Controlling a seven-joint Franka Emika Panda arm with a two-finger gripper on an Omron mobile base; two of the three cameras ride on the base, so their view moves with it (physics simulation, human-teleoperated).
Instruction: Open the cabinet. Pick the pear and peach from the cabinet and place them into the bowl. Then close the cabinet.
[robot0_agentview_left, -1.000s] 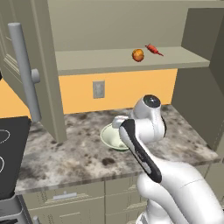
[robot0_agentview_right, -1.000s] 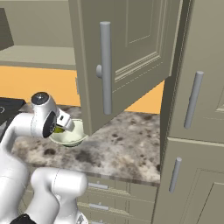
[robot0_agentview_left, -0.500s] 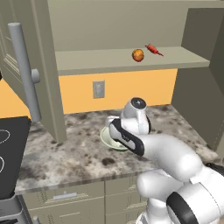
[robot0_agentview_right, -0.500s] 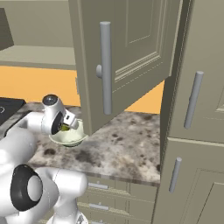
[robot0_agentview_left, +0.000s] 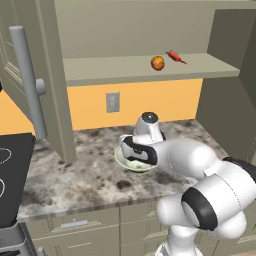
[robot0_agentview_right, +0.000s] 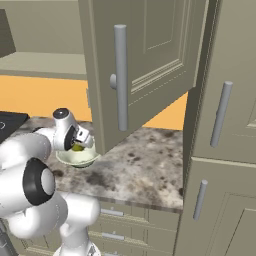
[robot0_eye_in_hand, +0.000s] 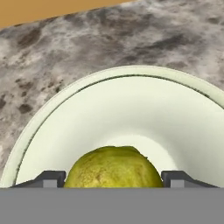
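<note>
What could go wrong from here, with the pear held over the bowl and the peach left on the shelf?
The pear sits between the jaws, which stand wide, inside the bowl; lifting out carelessly might drag it or tip the bowl. The peach lies close to a red pepper, which a reach could knock. The open cabinet door overhangs the arm's path.

A speckled grey-brown stone worktop (robot0_agentview_left: 75, 170) ran below an orange wall (robot0_agentview_left: 150, 102) carrying a pale outlet plate (robot0_agentview_left: 113, 102). A black stovetop (robot0_agentview_left: 12, 175) met the worktop's left edge, with beige drawer fronts (robot0_agentview_left: 75, 225) beneath its front edge and a tall panelled unit (robot0_agentview_right: 225, 150) at its right end.
</note>
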